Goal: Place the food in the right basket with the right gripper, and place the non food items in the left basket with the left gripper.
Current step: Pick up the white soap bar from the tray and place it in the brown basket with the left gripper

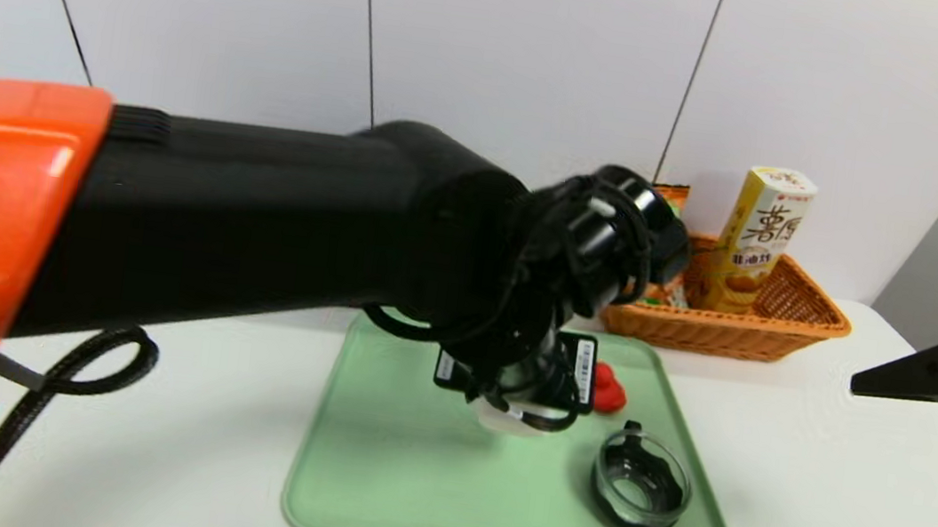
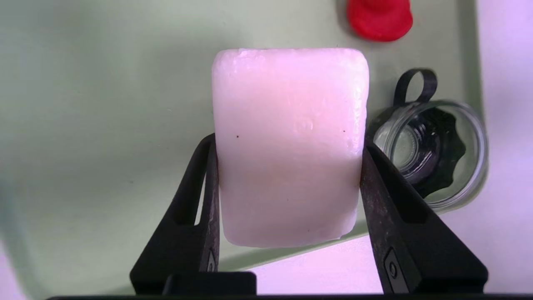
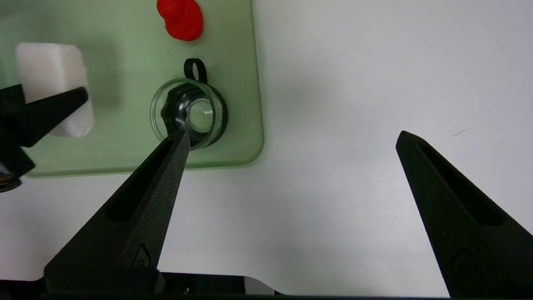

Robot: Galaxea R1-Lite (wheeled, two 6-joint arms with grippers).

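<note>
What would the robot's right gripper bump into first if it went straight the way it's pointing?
Probably the bare white table: it fills the gap ahead of the right gripper. One fingertip might meet the glass cup first; depth is unclear.

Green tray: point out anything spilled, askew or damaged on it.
Nothing looks spilled or damaged on the green tray. The glass cup and red item sit within its rim.
</note>
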